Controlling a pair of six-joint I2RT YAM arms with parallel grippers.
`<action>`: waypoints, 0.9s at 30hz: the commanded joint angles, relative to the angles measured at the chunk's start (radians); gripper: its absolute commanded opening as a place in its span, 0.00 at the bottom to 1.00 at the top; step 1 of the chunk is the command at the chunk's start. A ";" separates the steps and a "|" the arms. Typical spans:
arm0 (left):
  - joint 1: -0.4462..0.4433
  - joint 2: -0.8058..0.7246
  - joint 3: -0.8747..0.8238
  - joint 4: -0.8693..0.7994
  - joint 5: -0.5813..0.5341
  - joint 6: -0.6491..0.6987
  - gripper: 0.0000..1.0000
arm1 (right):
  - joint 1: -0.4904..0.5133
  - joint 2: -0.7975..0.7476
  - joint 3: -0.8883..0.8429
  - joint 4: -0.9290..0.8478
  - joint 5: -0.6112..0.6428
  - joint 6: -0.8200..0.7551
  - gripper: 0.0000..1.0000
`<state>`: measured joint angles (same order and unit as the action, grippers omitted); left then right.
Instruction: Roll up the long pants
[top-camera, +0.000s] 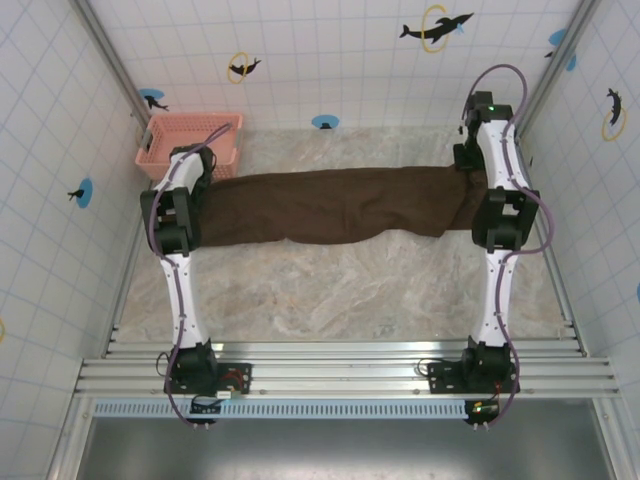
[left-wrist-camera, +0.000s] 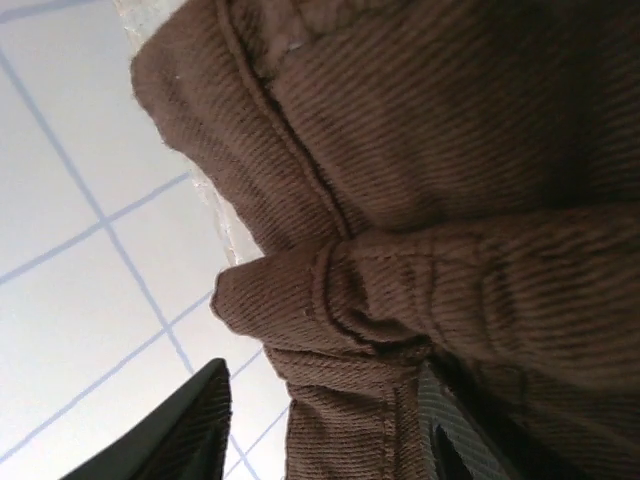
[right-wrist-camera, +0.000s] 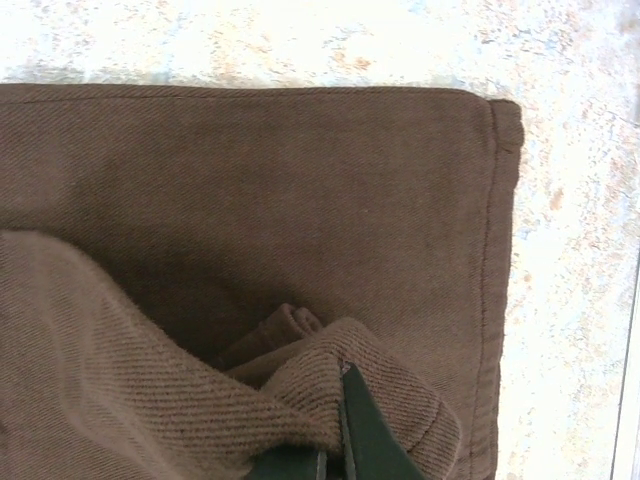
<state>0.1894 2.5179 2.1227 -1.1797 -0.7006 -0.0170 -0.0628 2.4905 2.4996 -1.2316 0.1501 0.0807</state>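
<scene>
Closest to the right wrist lens, the right gripper (right-wrist-camera: 335, 455) has its two dark fingers pressed together on a raised fold of the dark brown, soft ribbed-fabric long pants (right-wrist-camera: 250, 200). The pinch sits just inside a squared, stitched hem corner, which lies flat on the pale marbled tabletop (right-wrist-camera: 570, 250). Judgement: this end is gripped near its edge so that, with the other end, the upper layer can be drawn toward the near side.

Left gripper (left-wrist-camera: 320, 440): one dark finger (left-wrist-camera: 170, 435) stands apart from the cloth, with white tiled wall (left-wrist-camera: 70, 250) showing in the gap. The other finger is largely covered by a bunched, thick-seamed fold. Whether this gripper is clamped cannot be told.

Overhead, the garment lies as a long band across the far half of the table, stretched between the two wrists, one end at each. Judgement: it is held at both ends to keep it straight. No roll is formed yet. Pink plastic mesh basket (top-camera: 160, 150) stands at the far left corner, near the garment's left end, and plays no part.
</scene>
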 joint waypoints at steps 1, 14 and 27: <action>0.024 0.100 0.018 -0.060 0.127 0.003 0.44 | 0.012 -0.054 0.011 -0.051 0.010 0.002 0.01; 0.079 -0.027 -0.236 -0.058 0.122 -0.008 0.37 | -0.054 -0.211 -0.222 -0.156 0.060 -0.040 0.00; 0.175 -0.221 -0.417 0.003 0.072 0.055 0.37 | -0.159 -0.595 -0.537 -0.143 -0.008 -0.122 0.00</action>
<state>0.3351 2.3173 1.7275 -1.2022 -0.6437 0.0097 -0.1841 2.0190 2.0006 -1.3602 0.1390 -0.0158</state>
